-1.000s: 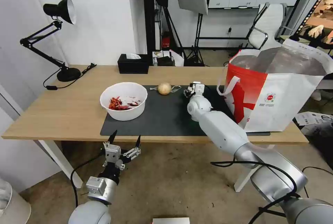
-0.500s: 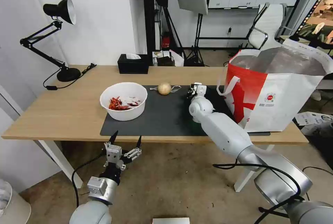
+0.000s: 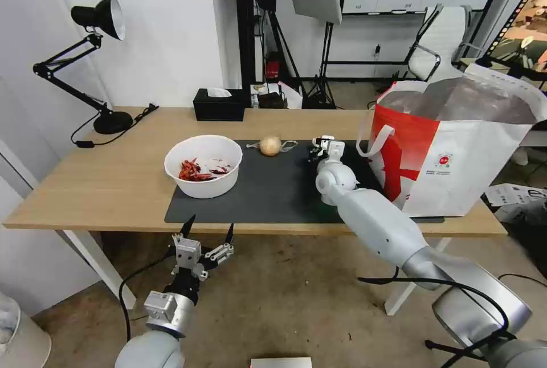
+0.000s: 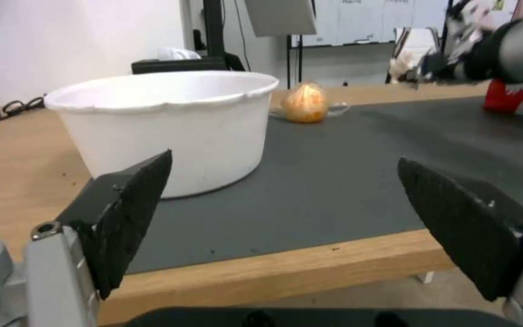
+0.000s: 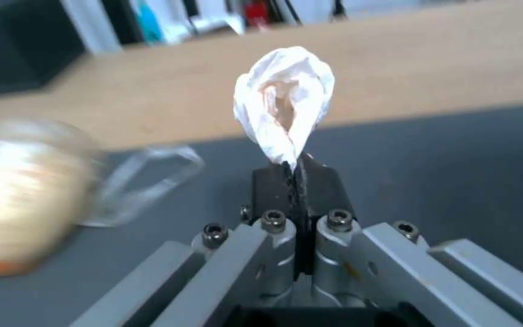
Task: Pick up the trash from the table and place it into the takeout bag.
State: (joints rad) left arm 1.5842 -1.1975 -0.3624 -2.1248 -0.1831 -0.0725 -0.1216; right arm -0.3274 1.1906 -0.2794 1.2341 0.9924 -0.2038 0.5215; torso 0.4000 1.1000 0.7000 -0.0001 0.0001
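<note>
Right pincer (image 5: pixel 292 169) pinches tissue (image 5: pixel 284 102); bowl (image 3: pixel 203 165) holds chili scraps (image 3: pixel 196 170).

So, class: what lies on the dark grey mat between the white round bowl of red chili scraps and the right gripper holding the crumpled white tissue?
Head view: a small beige ball beside a clear plastic piece; otherwise bare mat.
</note>
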